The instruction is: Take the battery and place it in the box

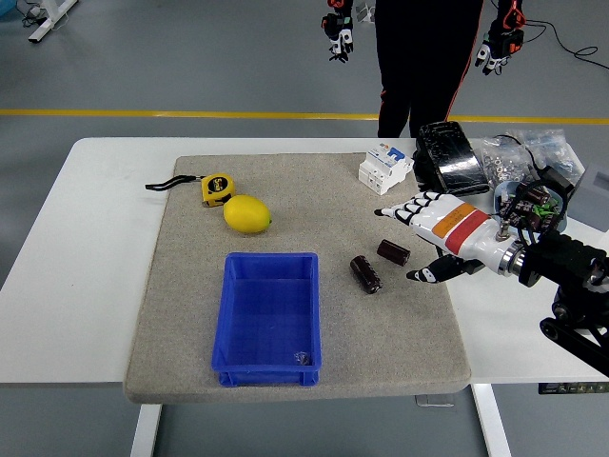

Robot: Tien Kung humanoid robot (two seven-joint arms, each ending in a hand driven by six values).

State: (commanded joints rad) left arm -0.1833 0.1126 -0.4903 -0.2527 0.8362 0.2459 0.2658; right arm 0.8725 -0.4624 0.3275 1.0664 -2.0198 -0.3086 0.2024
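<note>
Just left of the right hand, whose fingers are spread and empty: two batteries; farther left, one blue box.

I counted 2 dark cyl. batteries on the mat: one nearer the box, the other just beside it, close to my fingertips. There was 1 blue box, w/ 1 small dark item in its near right corner, too small to identify. 1 lemon. 1 yellow tape measure. 1 white breaker unit. 1 black pouch. Clear bags of small parts at far right: at least 2, exact no. unclear. 1 grey mat, 1 white table. Only 1 of my hands showed. 1 person stood at the far side, w/ 2 gloved hands.
</note>
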